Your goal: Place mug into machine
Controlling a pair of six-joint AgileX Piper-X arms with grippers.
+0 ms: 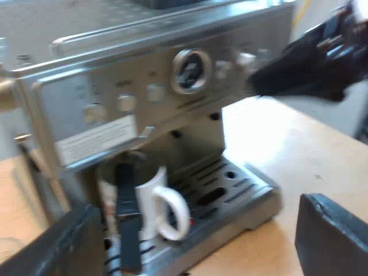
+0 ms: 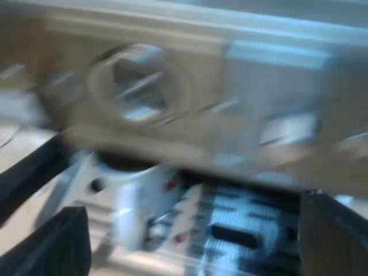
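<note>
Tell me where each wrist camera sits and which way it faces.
Left wrist view: on the left arm, back from the espresso machine, facing its front and the mug on the drip tray; open left gripper frames it, right arm by the knobs.
Right wrist view: on the right arm, close to the machine's front panel, facing the mug beneath; open right gripper frames it.
Both share the machine's front, mug and drip tray.

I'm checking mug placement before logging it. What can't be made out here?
- Left wrist view: one side of the white handled mug is hidden behind the dark holder handle.
- Right wrist view: the mug's rim is hidden under the silver espresso machine's front panel; its control labels are unreadable.
</note>
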